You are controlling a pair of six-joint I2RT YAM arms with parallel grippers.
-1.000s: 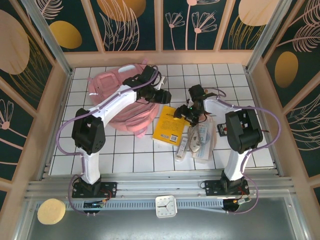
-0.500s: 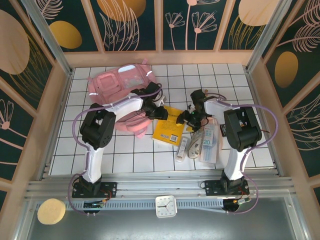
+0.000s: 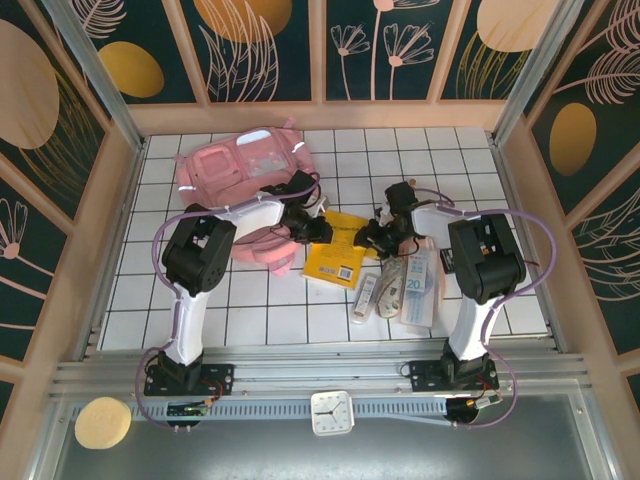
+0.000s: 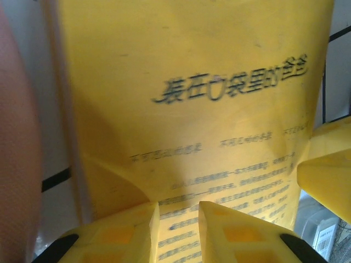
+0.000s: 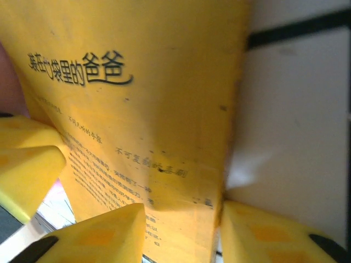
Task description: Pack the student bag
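A: Where is the bag?

B: The bag (image 3: pixel 225 170) lies slumped at the far left of the counter (image 3: pixel 260 312), pink, with a paler patch at its far end. The left arm reaches across its near side.

A: And the book?

B: The yellow book (image 3: pixel 340 262) sits just beside the bag's right edge, near the middle of the counter, with dark print on its cover.

A: What about the left fingers?

B: The left fingers (image 4: pixel 115 241) are at the book's left edge and stand narrow, with only a slim gap where the printed cover shows through. Pink fabric fills the left rim of that wrist view. Whether they pinch the book, I cannot tell.

A: And the right fingers?

B: The right fingers (image 5: pixel 93 235) are at the opposite edge, somewhat wider apart. The book's edge runs down between them: one finger over the cover, the other over bare counter. Gripping or merely touching — I cannot tell.

A: Anything else?

B: A clear pouch (image 3: pixel 418 290) lies right of the book with a few small items beside it, under the right arm — and a clock (image 3: pixel 330 412) sits on the near rail.
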